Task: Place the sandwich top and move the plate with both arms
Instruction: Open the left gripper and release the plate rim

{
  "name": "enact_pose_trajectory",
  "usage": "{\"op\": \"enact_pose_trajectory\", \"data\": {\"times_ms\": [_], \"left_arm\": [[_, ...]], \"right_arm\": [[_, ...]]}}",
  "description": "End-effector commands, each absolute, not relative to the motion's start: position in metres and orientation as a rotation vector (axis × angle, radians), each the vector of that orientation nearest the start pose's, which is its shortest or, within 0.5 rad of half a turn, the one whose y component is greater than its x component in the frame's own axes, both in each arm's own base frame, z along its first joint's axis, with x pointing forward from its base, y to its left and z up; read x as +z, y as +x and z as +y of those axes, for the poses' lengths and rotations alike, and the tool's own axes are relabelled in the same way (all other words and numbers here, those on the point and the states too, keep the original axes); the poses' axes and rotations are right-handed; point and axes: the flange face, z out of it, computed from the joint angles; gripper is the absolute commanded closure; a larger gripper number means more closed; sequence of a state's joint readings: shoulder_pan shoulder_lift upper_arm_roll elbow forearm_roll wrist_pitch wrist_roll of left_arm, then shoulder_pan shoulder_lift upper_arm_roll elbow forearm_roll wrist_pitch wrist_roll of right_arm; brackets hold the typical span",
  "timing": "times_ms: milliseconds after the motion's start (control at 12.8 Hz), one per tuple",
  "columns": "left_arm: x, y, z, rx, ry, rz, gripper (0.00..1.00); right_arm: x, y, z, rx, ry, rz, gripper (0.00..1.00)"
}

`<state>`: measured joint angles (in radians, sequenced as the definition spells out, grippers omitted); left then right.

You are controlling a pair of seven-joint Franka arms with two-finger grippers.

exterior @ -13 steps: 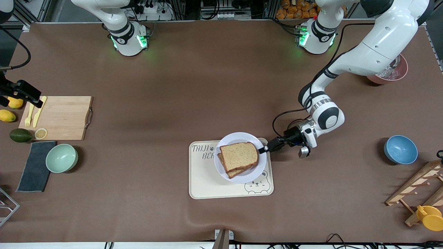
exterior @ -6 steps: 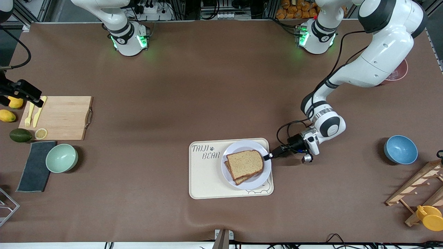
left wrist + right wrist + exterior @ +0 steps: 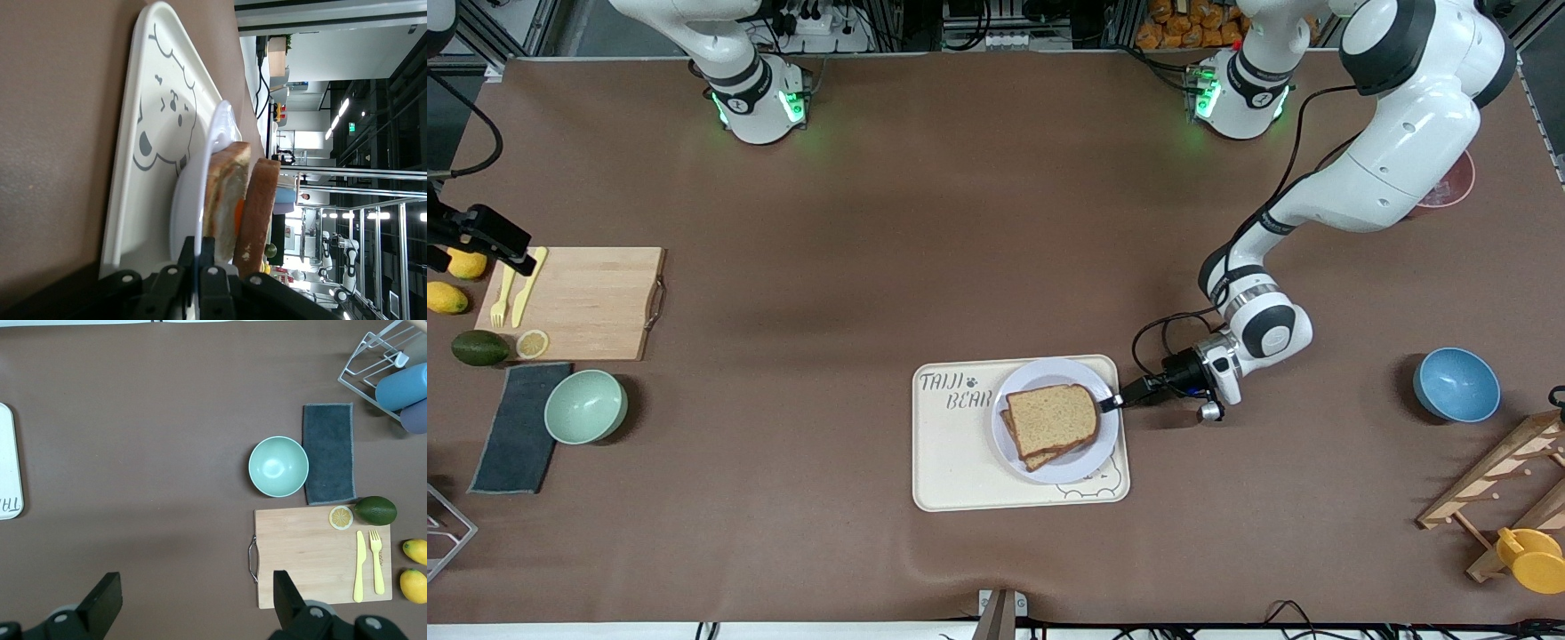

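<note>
The pale plate (image 3: pixel 1089 459) is on the cream bear-printed tray (image 3: pixel 957 468), at its end toward the left arm. The sandwich top (image 3: pixel 1052 418), plain tan bread, lies on the lower slice on the plate. My left gripper (image 3: pixel 1116 403) is shut on the plate's rim at the side toward the left arm. In the left wrist view the fingers (image 3: pixel 207 249) pinch the rim (image 3: pixel 215 143), with the gripped edge slightly raised off the tray (image 3: pixel 150 100). The top slice (image 3: pixel 260 207) sits over an egg-filled slice (image 3: pixel 225 193). My right gripper (image 3: pixel 195 588) is open and empty, waiting high over the cutting board's end (image 3: pixel 482 236).
A wooden cutting board (image 3: pixel 591 302) with yellow fork and knife, a lemon slice, an avocado, lemons, a green bowl (image 3: pixel 585 406) and a grey cloth lie at the right arm's end. A blue bowl (image 3: pixel 1456 384), a wooden rack and a yellow cup are at the left arm's end.
My left gripper lowered the plate with the sandwich toward the tray, moving it only slightly sideways. In the last half second it barely moved. The right arm stayed still.
</note>
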<state>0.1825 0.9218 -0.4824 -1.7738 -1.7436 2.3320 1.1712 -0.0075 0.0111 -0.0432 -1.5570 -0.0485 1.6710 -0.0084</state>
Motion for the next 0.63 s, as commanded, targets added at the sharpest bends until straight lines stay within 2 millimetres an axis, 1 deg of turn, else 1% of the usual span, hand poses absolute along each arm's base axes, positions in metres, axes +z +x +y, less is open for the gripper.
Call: {"op": "enact_pose_trajectory", "data": {"times_ms": [0,235,548], "left_arm": [[0.077,0.602,-0.194,0.226,1.801,0.3,0.0],[0.079,0.602,-0.19,0.226,1.808,0.305,0.0],[0.083,0.602,-0.18,0.23,1.811,0.319,0.0]], "right_arm": [[0.636,0.565,-0.037,-0.159,-3.168,0.076,0.0],[0.635,0.567,-0.037,-0.156,-3.168,0.076,0.0],[0.635,0.567,-0.037,-0.161,-3.168,0.076,0.0]]}}
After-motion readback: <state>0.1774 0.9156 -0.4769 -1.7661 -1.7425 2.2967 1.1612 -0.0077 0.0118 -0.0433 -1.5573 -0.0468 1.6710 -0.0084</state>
